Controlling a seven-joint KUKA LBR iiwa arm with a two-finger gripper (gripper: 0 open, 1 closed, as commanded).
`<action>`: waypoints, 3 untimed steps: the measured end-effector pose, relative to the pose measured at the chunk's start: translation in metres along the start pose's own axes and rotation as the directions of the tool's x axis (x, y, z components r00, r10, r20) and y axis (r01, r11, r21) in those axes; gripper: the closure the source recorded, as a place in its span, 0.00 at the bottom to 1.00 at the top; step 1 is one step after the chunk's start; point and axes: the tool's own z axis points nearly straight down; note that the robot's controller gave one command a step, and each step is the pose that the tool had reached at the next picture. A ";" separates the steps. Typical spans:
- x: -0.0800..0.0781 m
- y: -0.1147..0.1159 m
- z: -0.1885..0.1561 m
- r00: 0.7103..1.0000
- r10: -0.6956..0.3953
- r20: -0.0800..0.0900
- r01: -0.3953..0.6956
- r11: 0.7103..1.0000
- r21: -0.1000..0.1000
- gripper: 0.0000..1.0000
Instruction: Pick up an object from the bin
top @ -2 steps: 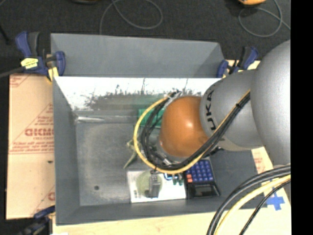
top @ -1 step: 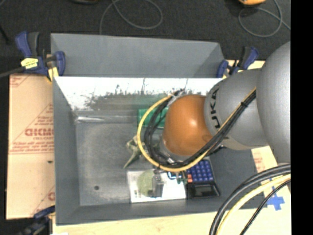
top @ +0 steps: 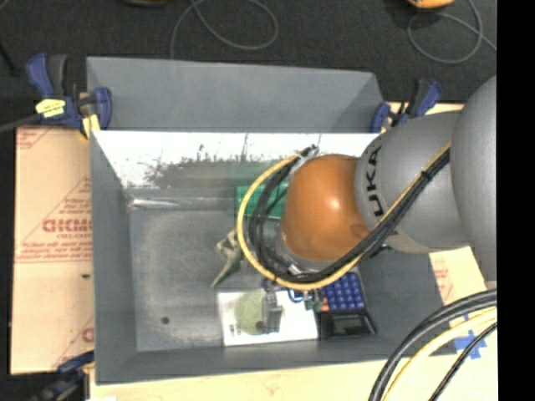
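Observation:
My gripper [top: 272, 312] reaches down from under the arm's orange cover at the bin's front middle. It stands over the right part of a flat white card [top: 288, 328] that lies against the front wall. On that card, just left of the gripper, is a pale green round thing [top: 248, 310]. An olive-green pointed thing [top: 228, 255] lies on the bin floor a little further back and to the left.
A calculator with blue keys and a black display end lies at the front right beside the card. A green thing [top: 252, 194] shows at the back, partly under the arm's cover and cables. Bare floor spreads over the bin's left half.

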 end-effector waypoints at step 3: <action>-0.010 -0.006 0.044 0.999 0.031 0.011 -0.031 1.000 -0.003 1.00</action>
